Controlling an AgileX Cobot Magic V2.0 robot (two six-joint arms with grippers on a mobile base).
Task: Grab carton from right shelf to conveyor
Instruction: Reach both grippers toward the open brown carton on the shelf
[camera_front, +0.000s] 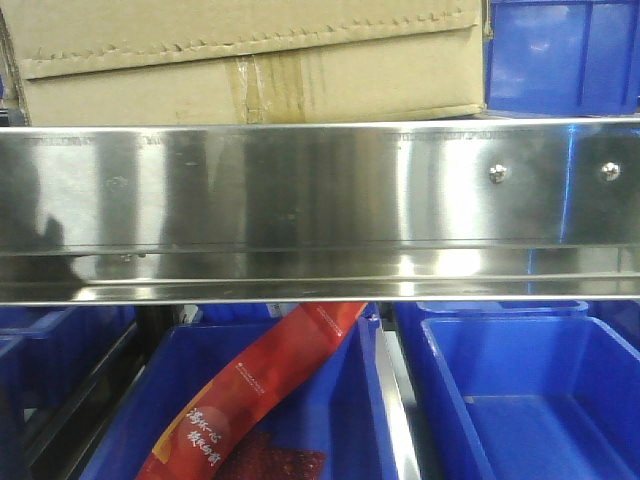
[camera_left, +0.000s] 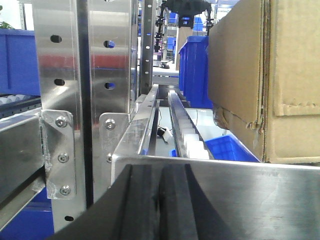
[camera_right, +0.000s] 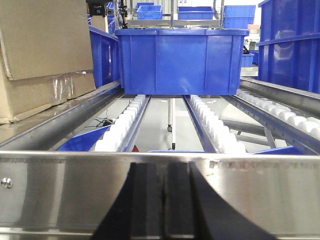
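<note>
The brown carton (camera_front: 250, 60) sits on the right shelf behind its shiny steel front rail (camera_front: 300, 190), which has two screw heads at the right. In the left wrist view the carton (camera_left: 250, 75) stands up and to the right of my left gripper (camera_left: 160, 169), which is shut and empty just in front of the rail (camera_left: 250, 185). In the right wrist view the carton (camera_right: 40, 55) is at the far left, and my right gripper (camera_right: 165, 167) is shut and empty against the rail (camera_right: 65, 185). The conveyor is ahead in both wrist views.
A blue bin (camera_front: 565, 55) stands right of the carton, and it is ahead on the white roller tracks (camera_right: 182, 60). Lower blue bins (camera_front: 520, 400) sit under the rail, one holding a red packet (camera_front: 260, 390). Perforated steel uprights (camera_left: 80, 90) stand left of the left gripper.
</note>
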